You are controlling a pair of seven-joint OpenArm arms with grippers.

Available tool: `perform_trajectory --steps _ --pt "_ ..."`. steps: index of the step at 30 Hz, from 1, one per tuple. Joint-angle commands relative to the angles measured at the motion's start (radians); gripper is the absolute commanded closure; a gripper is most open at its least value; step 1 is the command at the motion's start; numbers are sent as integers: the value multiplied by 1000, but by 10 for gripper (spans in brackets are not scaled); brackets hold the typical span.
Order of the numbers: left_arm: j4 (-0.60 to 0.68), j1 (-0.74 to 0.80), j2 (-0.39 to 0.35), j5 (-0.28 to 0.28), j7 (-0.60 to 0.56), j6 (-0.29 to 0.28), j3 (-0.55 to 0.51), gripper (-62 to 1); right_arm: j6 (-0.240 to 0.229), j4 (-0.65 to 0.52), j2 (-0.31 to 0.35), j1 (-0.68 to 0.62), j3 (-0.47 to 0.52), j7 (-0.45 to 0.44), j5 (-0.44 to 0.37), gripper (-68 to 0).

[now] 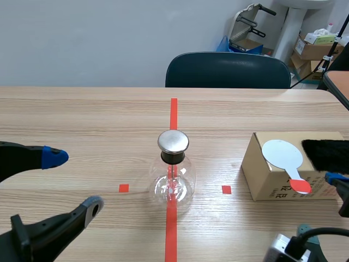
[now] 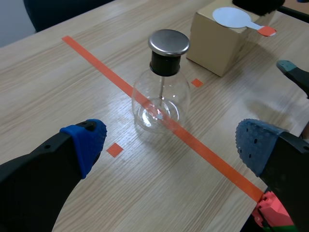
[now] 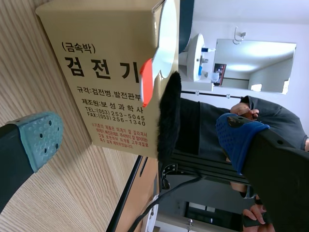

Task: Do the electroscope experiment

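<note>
A round glass flask (image 1: 173, 183) with a metal cap (image 1: 173, 141) stands on the red tape line at mid table. My left gripper (image 1: 73, 182) is open, low at the left, well short of the flask (image 2: 161, 99). On the right is a cardboard box (image 1: 270, 180) with a white disc paddle (image 1: 282, 154) with a red handle (image 1: 299, 186) and a black fur cloth (image 1: 327, 154) on top. My right gripper (image 3: 140, 137) is open beside the box (image 3: 104, 72), turned on its side and holding nothing. One of its pads (image 1: 334, 177) shows at the box's near right corner.
A dark chair (image 1: 228, 70) stands behind the table's far edge. Cardboard boxes (image 1: 313, 49) and gear fill the back right of the room. The right arm's wrist camera and its cable show at the front right. A person (image 3: 251, 116) in dark clothes shows past the box.
</note>
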State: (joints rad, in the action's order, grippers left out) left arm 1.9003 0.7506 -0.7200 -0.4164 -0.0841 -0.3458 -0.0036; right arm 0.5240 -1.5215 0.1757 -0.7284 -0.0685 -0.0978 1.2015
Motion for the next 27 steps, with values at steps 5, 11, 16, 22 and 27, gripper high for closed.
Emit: perform_trajectory --steps 5,11,16,22,27 --pt "23 0 -42 -7 -61 -8 33 -574 12 31 15 54 13 -55 -1 -679" --pt "23 3 -87 -8 -140 -8 77 -574 11 58 15 95 44 -150 -8 -679" --pt "23 23 -134 -10 -207 -7 102 -574 7 74 19 119 63 -221 -8 -679" --pt "23 34 -151 -10 -249 -1 116 -574 -1 110 19 175 84 -257 -8 -679" --pt "23 34 -160 -10 -250 -1 121 -574 -1 145 21 206 84 -267 -9 -679"
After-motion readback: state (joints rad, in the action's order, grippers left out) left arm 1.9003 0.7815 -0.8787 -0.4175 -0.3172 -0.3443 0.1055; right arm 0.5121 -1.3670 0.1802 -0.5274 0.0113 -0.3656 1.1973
